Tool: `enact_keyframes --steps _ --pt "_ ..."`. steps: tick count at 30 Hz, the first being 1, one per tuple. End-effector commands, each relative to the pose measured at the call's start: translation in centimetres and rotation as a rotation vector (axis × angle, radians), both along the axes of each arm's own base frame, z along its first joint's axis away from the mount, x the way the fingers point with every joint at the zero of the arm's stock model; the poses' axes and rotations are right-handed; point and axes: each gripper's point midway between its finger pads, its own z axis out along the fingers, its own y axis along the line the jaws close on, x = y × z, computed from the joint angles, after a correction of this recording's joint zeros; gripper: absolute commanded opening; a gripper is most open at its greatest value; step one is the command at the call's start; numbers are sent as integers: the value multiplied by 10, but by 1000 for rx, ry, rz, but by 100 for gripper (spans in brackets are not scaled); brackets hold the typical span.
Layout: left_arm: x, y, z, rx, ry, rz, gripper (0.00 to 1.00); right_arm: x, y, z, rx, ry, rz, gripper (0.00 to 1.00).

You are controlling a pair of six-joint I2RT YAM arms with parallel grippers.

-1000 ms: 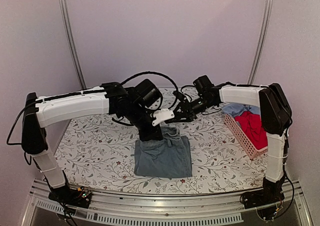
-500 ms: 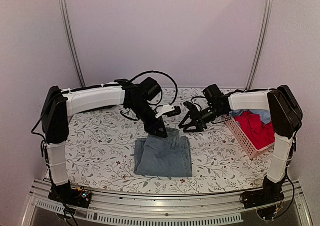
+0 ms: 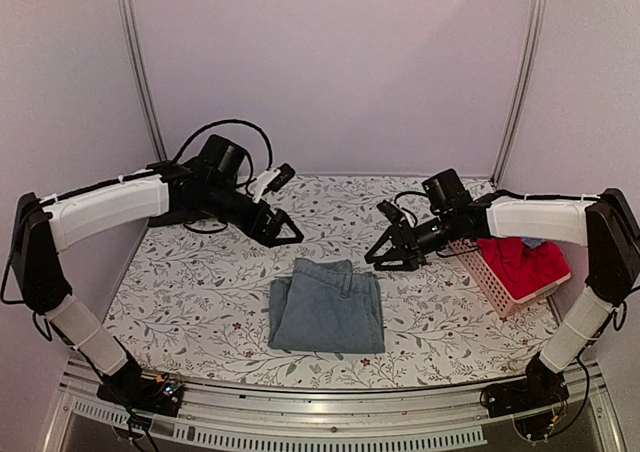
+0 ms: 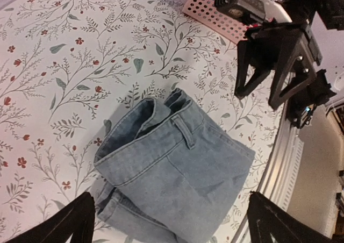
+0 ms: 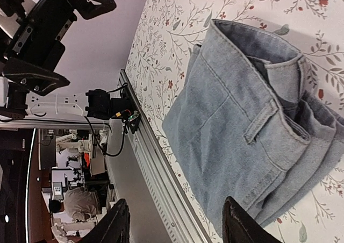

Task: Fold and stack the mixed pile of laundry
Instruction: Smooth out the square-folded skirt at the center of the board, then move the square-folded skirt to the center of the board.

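Note:
A folded light-blue denim piece (image 3: pixel 327 305) (image 4: pixel 172 168) (image 5: pixel 252 124) lies flat on the floral table, near the front middle. My left gripper (image 3: pixel 284 233) (image 4: pixel 173 225) hovers behind and to the left of it, open, nothing between its fingers. On the other side, my right gripper (image 3: pixel 389 258) (image 5: pixel 178 224) hangs behind and to the right of the denim, also open and empty. A red garment (image 3: pixel 523 262) and a pale blue one (image 3: pixel 533 243) lie in the pink basket (image 3: pixel 488 277) at the right. A dark folded garment shows partly behind my left arm.
The pink slatted basket (image 4: pixel 210 18) stands along the table's right edge, close under the right arm. A metal rail (image 3: pixel 320 412) runs along the near edge. The floral cloth (image 3: pixel 190 292) covers the table to the left of the denim.
My left gripper opened, let go of the denim and drew back to the left rear. The right gripper pulled back to the right. The denim now lies folded alone.

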Motion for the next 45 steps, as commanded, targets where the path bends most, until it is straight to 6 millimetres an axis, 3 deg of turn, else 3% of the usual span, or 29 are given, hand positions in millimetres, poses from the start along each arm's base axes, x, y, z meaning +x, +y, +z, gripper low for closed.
enact_keyframes --steps 1,5,9,13,16,19,21,23,25,26,29,30,33,38,42,45 --pt "-34 -41 -28 -134 170 -14 100 -27 37 -6 47 37 65 57" --pt "-49 -53 -80 -121 338 25 100 -38 52 -47 20 121 93 56" --pt "-52 -34 -134 -60 450 116 100 -43 50 -87 -23 191 84 56" --pt "-32 -2 -181 19 526 226 100 -39 47 -126 -90 233 70 56" --pt "-2 8 -194 48 515 279 100 -16 44 -150 -128 255 20 55" --pt "38 16 -189 60 466 316 100 23 41 -151 -129 239 -45 54" --pt "66 22 -161 22 390 351 100 41 42 -137 -114 224 -61 54" --pt "83 27 -116 -22 280 374 100 51 48 -108 -91 156 -42 54" --pt "88 38 -72 -81 187 413 100 53 48 -83 -72 108 -36 55" --pt "83 46 -63 -109 178 439 100 53 47 -63 -52 71 -40 56" --pt "65 65 -45 -212 204 484 100 45 34 -47 -73 52 -89 60" --pt "57 70 -49 -225 242 482 100 40 27 -42 -87 51 -117 61" --pt "33 82 -80 -185 365 530 100 23 5 -52 -148 90 -188 67" --pt "1 90 -112 -191 474 612 100 6 -18 -83 -242 182 -272 71" --pt "-14 82 -139 -138 534 606 100 7 -16 -93 -238 208 -286 73" --pt "-15 69 -142 -206 553 543 100 25 -4 -83 -220 150 -275 69"
